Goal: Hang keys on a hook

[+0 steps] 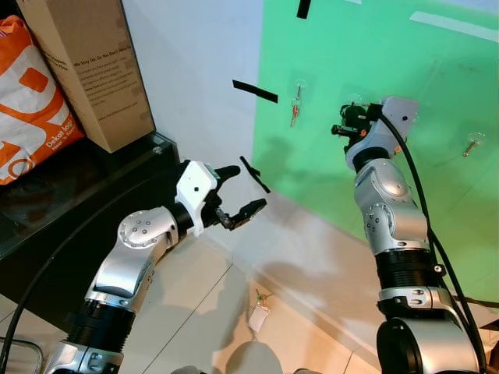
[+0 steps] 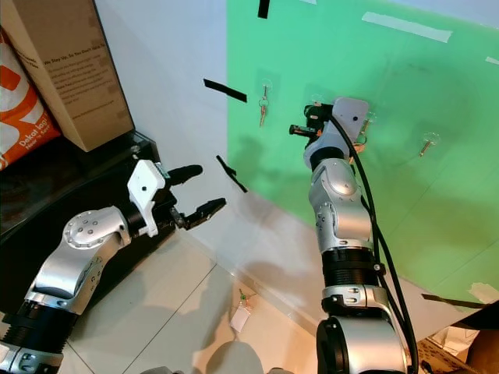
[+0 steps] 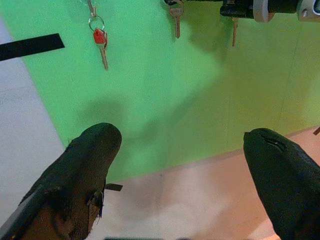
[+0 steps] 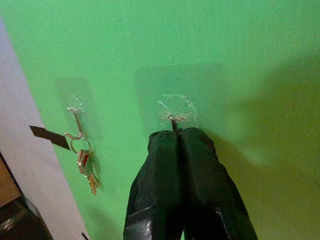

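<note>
risk sits at the right gripper (image 4: 176, 134), clenched right against the clear round adhesive hook (image 4: 175, 110) on the green wall (image 4: 240, 60); a silver key (image 3: 176, 20) hangs just below it and could slip off on pulling away. left gripper (image 1: 243, 191), released, holds nothing.

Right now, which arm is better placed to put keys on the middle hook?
The right gripper: its shut fingers sit directly at the clear hook. The left gripper hangs open, low and apart from the green wall.
</note>
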